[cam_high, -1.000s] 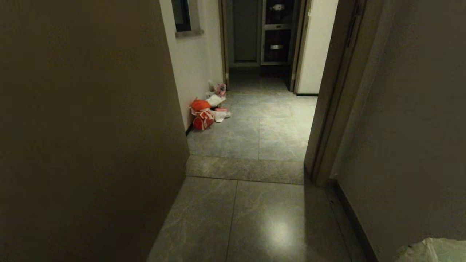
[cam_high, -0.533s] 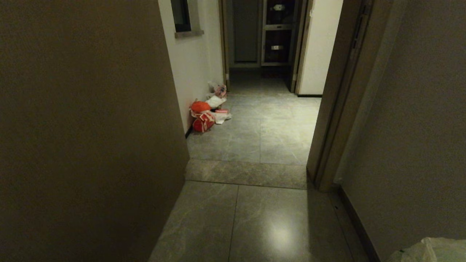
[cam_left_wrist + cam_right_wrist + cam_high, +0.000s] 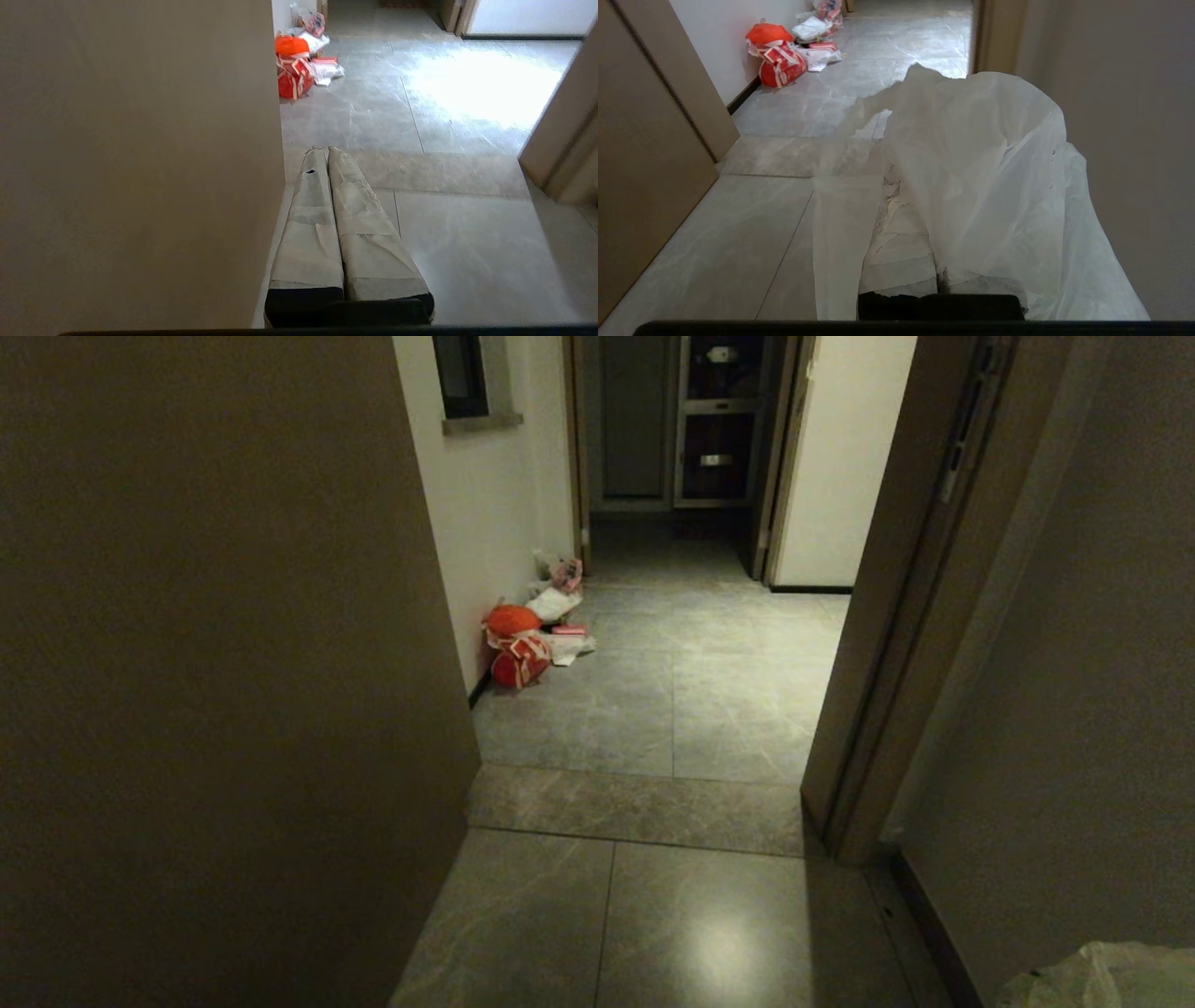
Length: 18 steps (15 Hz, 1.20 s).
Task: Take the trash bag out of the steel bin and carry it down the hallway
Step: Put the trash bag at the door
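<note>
The right claw (image 3: pixel 941 298) is closing tightly on the thin translucent white plastic trash bag (image 3: pixel 971 177), which is draping over and around its fingers and billowing up just ahead of them; a corner of it is also showing at the lower right of the head view (image 3: pixel 1102 975). The film is wrinkling in soft folds and letting the floor show through, so it is likely weighing almost nothing and offering no stiffness at all. Judging by that, it is probably slippery and easy to tear, and a bunched fold near the mouth looks like the safest place to be pinching it.

The left claw (image 3: pixel 327 151) is pointing forward with its two paper-wrapped fingers (image 3: pixel 308 219) pressing together, gripping nothing.

Ahead of both claws the hallway floor (image 3: pixel 653 709) is running on in large, glossy grey marbled tiles between plain matte walls and a wooden door frame (image 3: pixel 887 644). Well ahead, against the left wall, a crumpled orange-red bag (image 3: pixel 515 649) is sitting among white wrappers.
</note>
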Tool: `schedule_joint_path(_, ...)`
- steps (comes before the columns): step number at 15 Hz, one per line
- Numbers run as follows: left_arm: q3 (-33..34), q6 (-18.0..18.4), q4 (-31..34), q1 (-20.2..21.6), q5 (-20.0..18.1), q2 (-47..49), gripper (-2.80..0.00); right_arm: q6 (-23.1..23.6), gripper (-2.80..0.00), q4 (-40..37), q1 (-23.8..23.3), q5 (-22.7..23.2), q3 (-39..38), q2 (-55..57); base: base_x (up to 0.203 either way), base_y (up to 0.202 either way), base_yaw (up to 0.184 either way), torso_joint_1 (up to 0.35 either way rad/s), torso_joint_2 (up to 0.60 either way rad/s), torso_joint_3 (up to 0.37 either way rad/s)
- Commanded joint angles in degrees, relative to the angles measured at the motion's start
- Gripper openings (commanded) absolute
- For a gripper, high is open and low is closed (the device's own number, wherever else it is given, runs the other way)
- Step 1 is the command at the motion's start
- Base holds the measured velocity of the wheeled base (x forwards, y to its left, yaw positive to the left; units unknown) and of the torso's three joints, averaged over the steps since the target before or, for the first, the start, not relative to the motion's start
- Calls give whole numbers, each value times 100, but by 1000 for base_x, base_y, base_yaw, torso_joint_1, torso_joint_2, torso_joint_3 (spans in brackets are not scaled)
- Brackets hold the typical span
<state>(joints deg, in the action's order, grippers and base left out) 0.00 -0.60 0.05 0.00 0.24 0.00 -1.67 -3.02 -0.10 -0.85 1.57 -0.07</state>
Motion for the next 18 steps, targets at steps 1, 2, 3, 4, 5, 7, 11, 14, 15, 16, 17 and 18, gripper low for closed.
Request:
schedule_joint_path(1, 9, -2, 4, 0, 2, 9, -280, 0, -280, -4, 10, -3, 1, 7, 195, 0, 1, 5, -1, -1)
schedule_joint_path(2, 9, -2, -5, 0, 2, 9, -280, 0, -280, 3, 8, -3, 1, 7, 192, 0, -1, -1, 2, 5)
schedule_joint_path(3, 9, -2, -5, 0, 2, 9, -280, 0, -280, -5, 1, -3, 1, 7, 195, 0, 0, -5, -4, 6)
schedule_joint_path(4, 9, -2, 1, 0, 2, 9, -280, 0, -280, 3, 1, -3, 1, 7, 192, 0, 0, 2, 7, 0)
schedule_joint_path(5, 9, -2, 4, 0, 2, 9, -280, 0, -280, 3, 3, -3, 1, 7, 194, 0, 2, 4, 2, 6)
schedule_joint_path(7, 1, -2, -5, 0, 2, 9, -280, 0, -280, -4, 2, -3, 1, 7, 192, 0, 0, 5, 0, 6)
schedule_joint_path(11, 9, -2, -3, 0, 2, 9, -280, 0, -280, 0, 1, -3, 1, 7, 191, 0, 2, 3, 4, 3)
schedule_joint_path(14, 9, -2, 4, 0, 2, 9, -280, 0, -280, 0, 8, -3, 1, 7, 192, 0, 2, 7, 3, 1)
schedule_joint_path(15, 9, -2, -5, 9, 2, 9, -280, 0, -280, -3, 1, -3, 1, 7, 190, 0, 0, 7, 7, 6)
schedule_joint_path(16, 9, -2, 4, 0, 2, 9, -280, 0, -280, 0, 1, -3, 1, 7, 194, 0, 2, 2, 1, 5)
schedule_joint_path(17, 9, -2, -4, 0, 2, 9, -280, 0, -280, 3, 1, -3, 1, 7, 192, 0, 0, 3, 2, 4)
schedule_joint_path(18, 9, -2, 4, 0, 2, 9, -280, 0, -280, -3, 1, -3, 1, 7, 196, 0, -1, 4, 2, 6)
